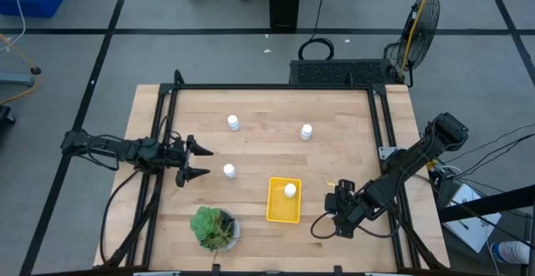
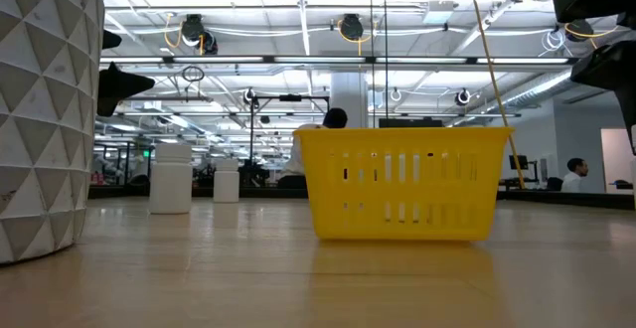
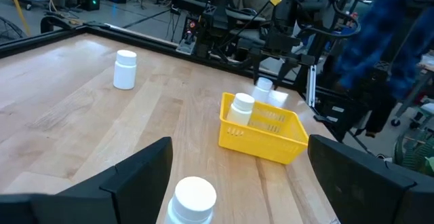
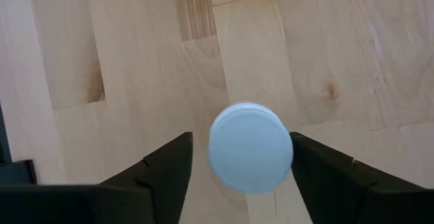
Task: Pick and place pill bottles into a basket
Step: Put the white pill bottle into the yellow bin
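Five white pill bottles show. One stands at the far middle and one to its right. One stands inside the yellow basket. One stands just ahead of my left gripper, which is open, level and empty; in the left wrist view this bottle shows between the fingertips. My right gripper is open right of the basket and points down, hiding what is under it. Its wrist view shows a bottle cap between the fingers. My right gripper comes from above, pointing down, with one finger on either side of a bottle's white cap. A gap shows on one side. Whether the other finger touches the cap I cannot tell. The bottle stands upright on the table.
A green potted plant stands at the near edge, left of the basket; its white faceted pot fills the low view's left. A black frame borders the table's far and side edges. People show in the room beyond.
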Available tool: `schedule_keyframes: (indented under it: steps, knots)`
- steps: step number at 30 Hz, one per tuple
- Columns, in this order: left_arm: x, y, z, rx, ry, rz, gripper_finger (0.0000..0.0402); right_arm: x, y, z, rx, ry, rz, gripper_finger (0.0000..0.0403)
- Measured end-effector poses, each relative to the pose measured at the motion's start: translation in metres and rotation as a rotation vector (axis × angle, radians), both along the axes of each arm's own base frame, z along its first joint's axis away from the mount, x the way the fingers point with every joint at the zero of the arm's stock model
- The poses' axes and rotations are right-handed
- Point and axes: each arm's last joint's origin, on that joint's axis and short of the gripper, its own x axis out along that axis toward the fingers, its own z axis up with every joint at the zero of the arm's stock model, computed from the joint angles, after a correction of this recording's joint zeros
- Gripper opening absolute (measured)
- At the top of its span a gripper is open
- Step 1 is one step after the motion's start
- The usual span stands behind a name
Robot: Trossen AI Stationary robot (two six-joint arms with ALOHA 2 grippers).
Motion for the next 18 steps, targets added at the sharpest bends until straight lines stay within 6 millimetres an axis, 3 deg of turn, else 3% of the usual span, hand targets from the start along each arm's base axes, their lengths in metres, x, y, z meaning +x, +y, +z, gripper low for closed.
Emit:
schedule_keyframes:
  steps: [9,13,18]
  knots:
    - [0.000,0.000,0.000,0.000,0.000,0.000,0.0347,0.001,0.001,0.000,0.000,-0.014,0.018,0.0149]
    - [0.000,0.000,0.000,0.006,-0.001,0.000,0.0347,0.009,0.000,0.004,0.024,-0.063,0.050,0.0150]
    - [0.000,0.000,0.000,0.006,-0.001,0.000,0.0347,0.025,-0.004,0.022,0.062,-0.097,0.105,0.0168]
